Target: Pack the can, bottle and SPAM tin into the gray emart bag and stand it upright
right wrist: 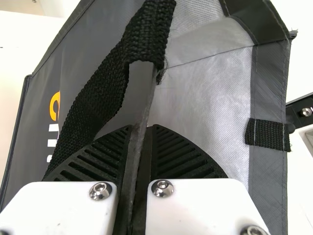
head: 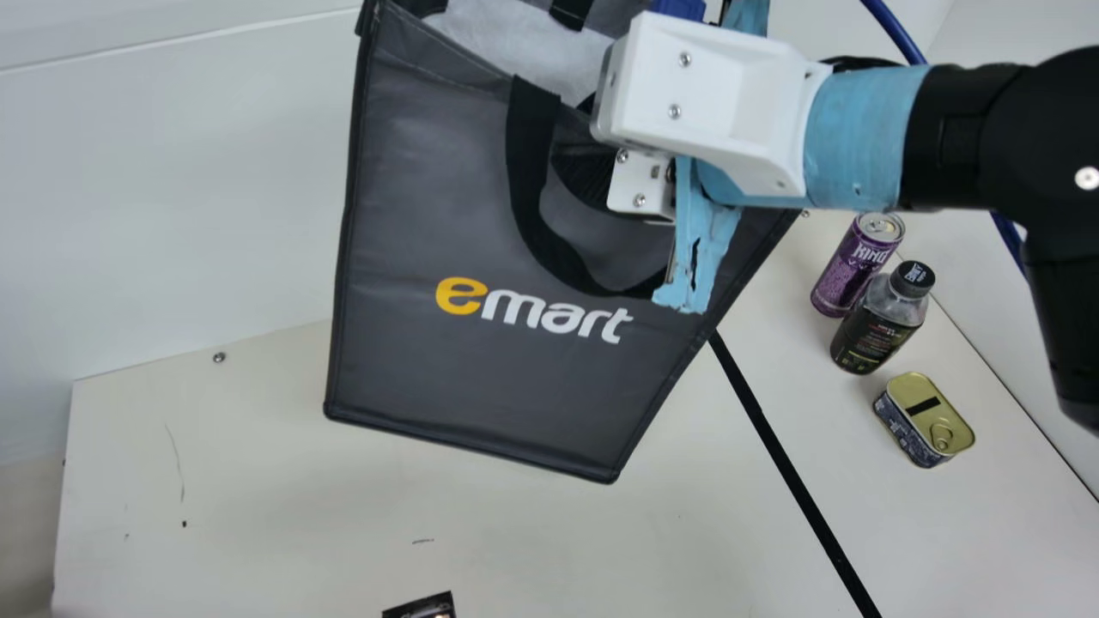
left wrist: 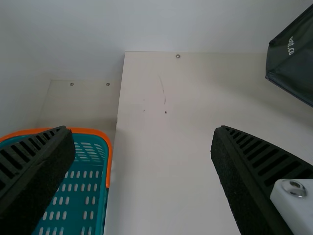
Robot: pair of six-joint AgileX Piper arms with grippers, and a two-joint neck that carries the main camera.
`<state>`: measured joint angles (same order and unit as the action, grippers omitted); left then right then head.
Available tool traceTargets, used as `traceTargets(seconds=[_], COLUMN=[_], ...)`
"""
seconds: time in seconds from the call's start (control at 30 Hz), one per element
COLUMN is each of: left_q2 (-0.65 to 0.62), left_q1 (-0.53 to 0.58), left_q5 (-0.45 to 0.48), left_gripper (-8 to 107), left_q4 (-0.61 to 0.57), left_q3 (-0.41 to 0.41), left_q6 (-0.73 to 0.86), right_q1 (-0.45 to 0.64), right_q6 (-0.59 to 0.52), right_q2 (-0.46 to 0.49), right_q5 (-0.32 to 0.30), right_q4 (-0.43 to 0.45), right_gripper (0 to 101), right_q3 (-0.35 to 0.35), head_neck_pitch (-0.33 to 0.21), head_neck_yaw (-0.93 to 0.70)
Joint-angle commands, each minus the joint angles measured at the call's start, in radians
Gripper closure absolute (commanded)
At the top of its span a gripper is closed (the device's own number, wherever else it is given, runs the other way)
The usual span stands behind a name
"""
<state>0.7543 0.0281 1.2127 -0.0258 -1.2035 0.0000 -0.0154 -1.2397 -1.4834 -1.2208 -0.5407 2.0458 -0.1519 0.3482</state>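
My right gripper (head: 592,163) holds the gray emart bag (head: 446,223) by its upper edge, its fingers partly hidden by the white mount. In the right wrist view the right gripper (right wrist: 140,152) is shut on the bag's rim (right wrist: 142,107), beside a black strap handle (right wrist: 98,93); the pale lining shows. The bag hangs tilted. On the table's right stand the purple can (head: 846,270) and the dark bottle (head: 880,322), with the SPAM tin (head: 919,425) lying nearer. My left gripper (left wrist: 142,147) is open in the left wrist view, with nothing between its fingers.
A teal basket with an orange rim (left wrist: 93,131) stands beside the table, below the left gripper's fingers. A black strip (head: 790,463) crosses the cream table (head: 283,498). A small dark object (head: 425,606) lies at the main view's bottom edge. A white wall rises behind.
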Motion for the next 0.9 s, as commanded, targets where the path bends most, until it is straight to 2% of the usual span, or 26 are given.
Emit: traceTargets(seconds=[0.0,0.47,0.87], left_q2=[0.000,0.000,0.000], left_q1=[0.000,0.000,0.000], left_q5=[0.000,0.000,0.000], left_gripper=[9,9,9], left_q4=[0.000,0.000,0.000], left_q3=[0.000,0.000,0.000], left_q6=[0.000,0.000,0.000], right_q1=[-0.006,-0.041,-0.024], right_q6=[0.002,0.001,-0.015], right_q2=[0.016,0.116,0.155], right_q5=[0.001,0.001,0.001], right_q4=[0.004,0.037,0.008], right_gripper=[101,101,101], right_q3=[-0.019,-0.177,-0.303], head_neck_pitch=[-0.023,-0.023,-0.023], head_neck_yaw=[0.001,0.001,0.001])
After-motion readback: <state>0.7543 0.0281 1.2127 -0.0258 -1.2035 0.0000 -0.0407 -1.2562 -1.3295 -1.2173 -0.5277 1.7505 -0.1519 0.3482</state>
